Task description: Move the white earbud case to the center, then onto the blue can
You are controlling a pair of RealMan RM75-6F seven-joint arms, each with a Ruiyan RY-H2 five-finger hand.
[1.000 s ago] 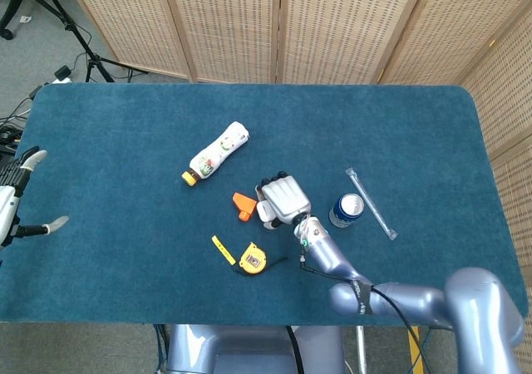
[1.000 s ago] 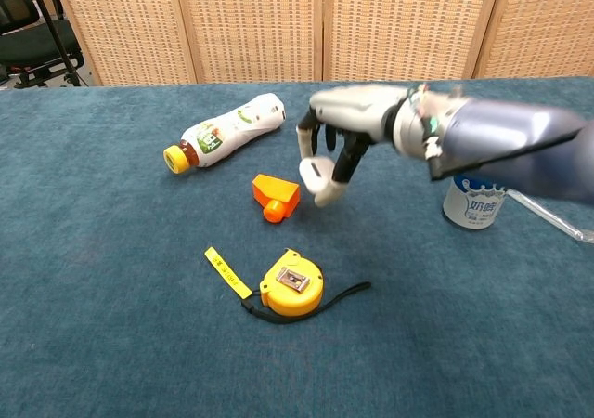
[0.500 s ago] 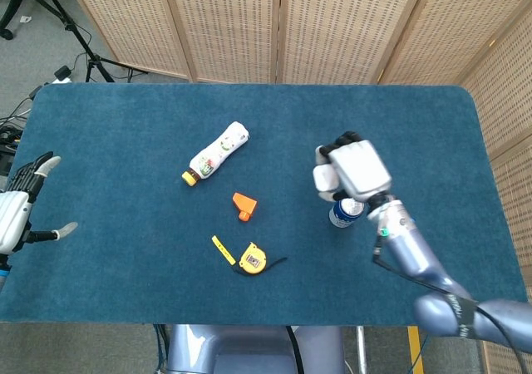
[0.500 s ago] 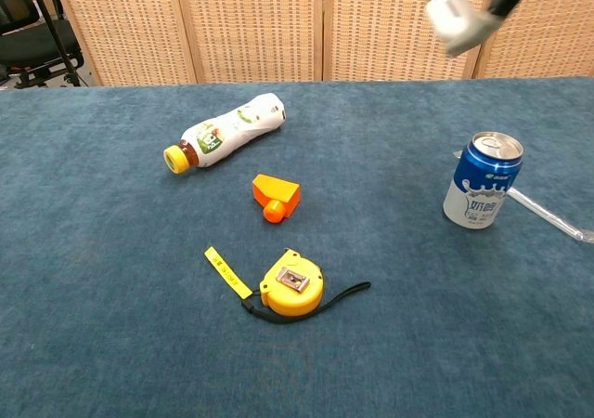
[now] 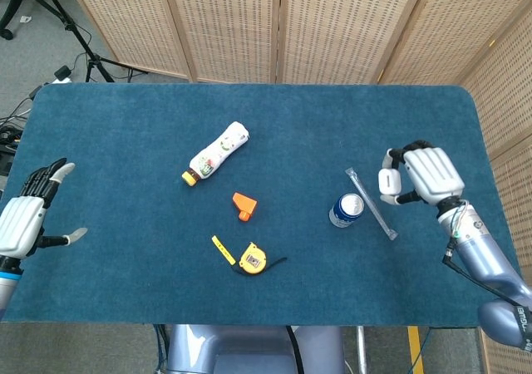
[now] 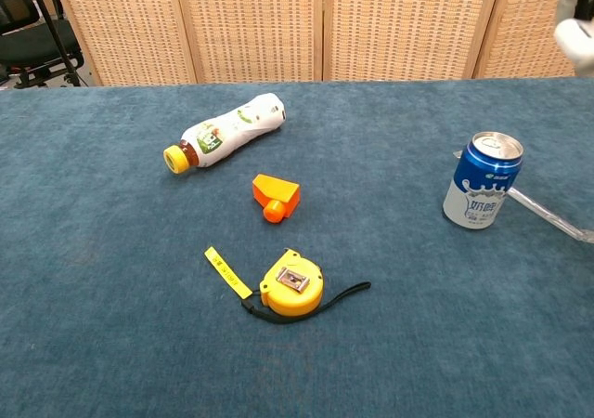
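My right hand hangs above the table's right side and holds the white earbud case at its fingertips. In the chest view only the case and a bit of dark finger show at the top right edge. The blue can stands upright to the left of the hand and lower; its silver top has nothing on it. My left hand is at the far left edge of the table, fingers spread, holding nothing.
A white bottle with a yellow cap lies left of centre. An orange piece and a yellow tape measure lie in front of it. A clear wrapped straw lies just right of the can.
My right hand has carried the case up from the table's centre, over the can, and on to the right past it. The left hand has drifted slightly.
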